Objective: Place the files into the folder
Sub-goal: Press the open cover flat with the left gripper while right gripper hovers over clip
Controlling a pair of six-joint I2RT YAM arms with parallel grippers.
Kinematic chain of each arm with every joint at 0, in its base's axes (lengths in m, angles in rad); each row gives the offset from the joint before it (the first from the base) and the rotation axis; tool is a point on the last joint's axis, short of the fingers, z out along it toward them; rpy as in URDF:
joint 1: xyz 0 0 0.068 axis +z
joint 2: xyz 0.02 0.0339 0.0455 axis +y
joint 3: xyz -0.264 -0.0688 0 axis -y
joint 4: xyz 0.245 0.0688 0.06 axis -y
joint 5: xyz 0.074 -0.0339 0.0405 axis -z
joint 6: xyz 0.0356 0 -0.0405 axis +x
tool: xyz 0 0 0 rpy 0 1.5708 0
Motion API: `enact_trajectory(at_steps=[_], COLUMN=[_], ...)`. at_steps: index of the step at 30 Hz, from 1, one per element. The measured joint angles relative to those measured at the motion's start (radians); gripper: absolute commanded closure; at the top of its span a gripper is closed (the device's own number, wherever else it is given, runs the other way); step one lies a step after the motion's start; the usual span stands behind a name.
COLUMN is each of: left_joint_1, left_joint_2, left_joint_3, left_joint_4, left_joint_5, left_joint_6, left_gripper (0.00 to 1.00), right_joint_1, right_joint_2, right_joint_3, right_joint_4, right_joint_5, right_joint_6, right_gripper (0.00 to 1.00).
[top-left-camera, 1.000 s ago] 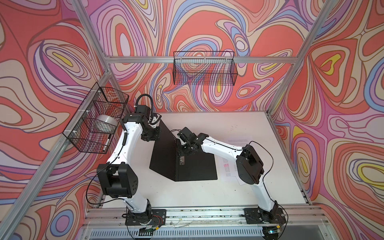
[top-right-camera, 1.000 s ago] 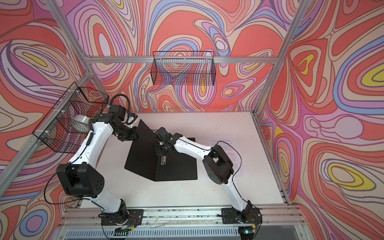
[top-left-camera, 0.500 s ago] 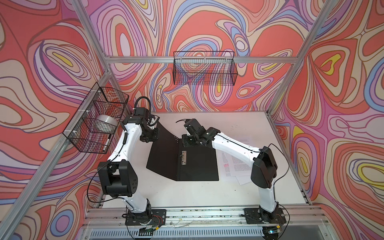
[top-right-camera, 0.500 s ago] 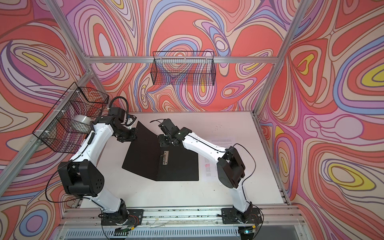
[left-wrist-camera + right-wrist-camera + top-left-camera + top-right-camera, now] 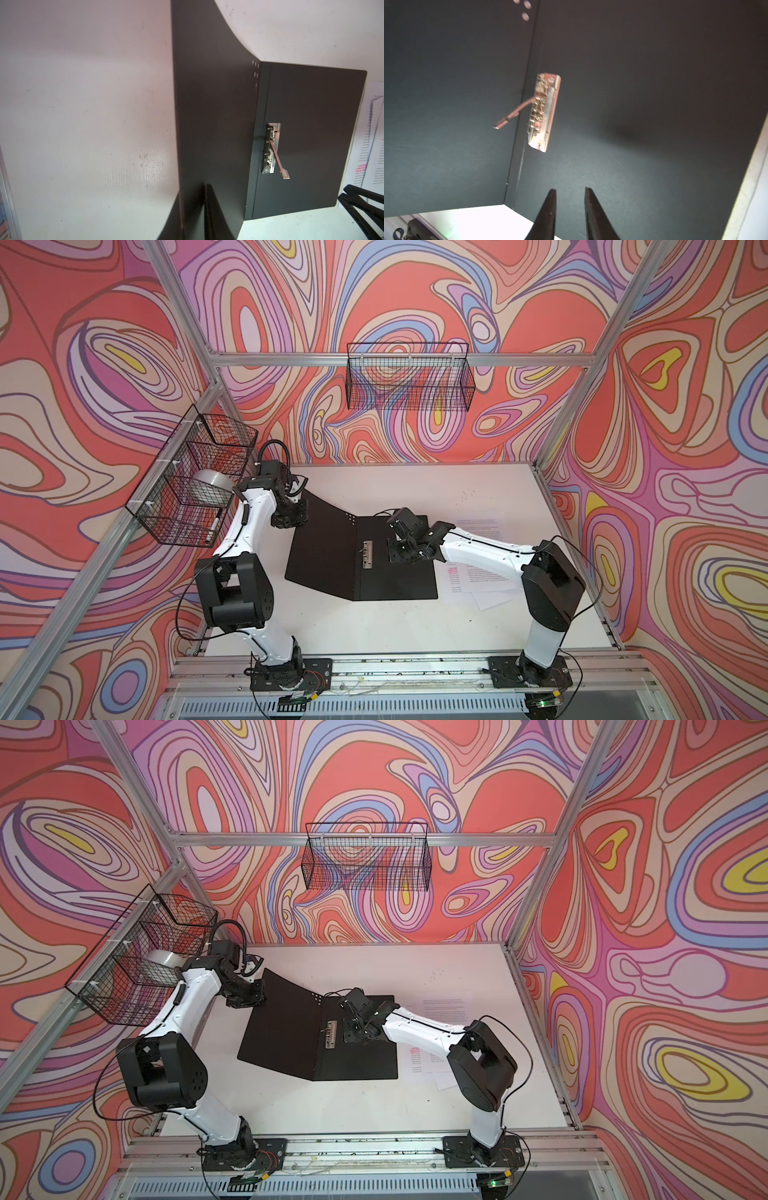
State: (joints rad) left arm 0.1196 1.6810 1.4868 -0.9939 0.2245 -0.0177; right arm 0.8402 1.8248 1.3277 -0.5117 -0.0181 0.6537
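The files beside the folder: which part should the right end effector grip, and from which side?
Probably the near corner of the files, where a skewed sheet juts out, approached from the table's front edge. The sheets lie flat, so only an edge offers a hold; their left side meets the folder.

2 arms, the left arm (image 5: 245,522) and right arm (image 5: 482,553), wear glossy white shells dotted with small dark screws between bulky black joint housings (image 5: 237,593). Thin black cables (image 5: 273,442) loop outside. Each ends in a black base plate (image 5: 320,672). The jaws are slim black wedges tapering to points.
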Motion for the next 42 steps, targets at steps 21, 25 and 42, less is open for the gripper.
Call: enact_trajectory(at_steps=[21, 25, 42], left_joint_1=[0.041, 0.042, 0.043], left_joint_2=[0.0, 0.0, -0.032], left_joint_3=[-0.022, 0.005, -0.007], left_joint_4=[0.005, 0.003, 0.011], left_joint_5=[-0.072, -0.072, 0.158], left_joint_6=[0.026, 0.026, 0.053], left_gripper=[0.33, 0.26, 0.32], right_joint_1=[0.0, 0.0, 0.0], right_joint_2=[0.006, 0.025, 0.249], right_joint_3=[-0.046, -0.042, 0.204], right_joint_4=[0.121, 0.131, 0.109], right_joint_5=[-0.058, -0.095, -0.348], right_joint_6=[0.028, 0.019, -0.093], right_gripper=[0.75, 0.76, 0.75])
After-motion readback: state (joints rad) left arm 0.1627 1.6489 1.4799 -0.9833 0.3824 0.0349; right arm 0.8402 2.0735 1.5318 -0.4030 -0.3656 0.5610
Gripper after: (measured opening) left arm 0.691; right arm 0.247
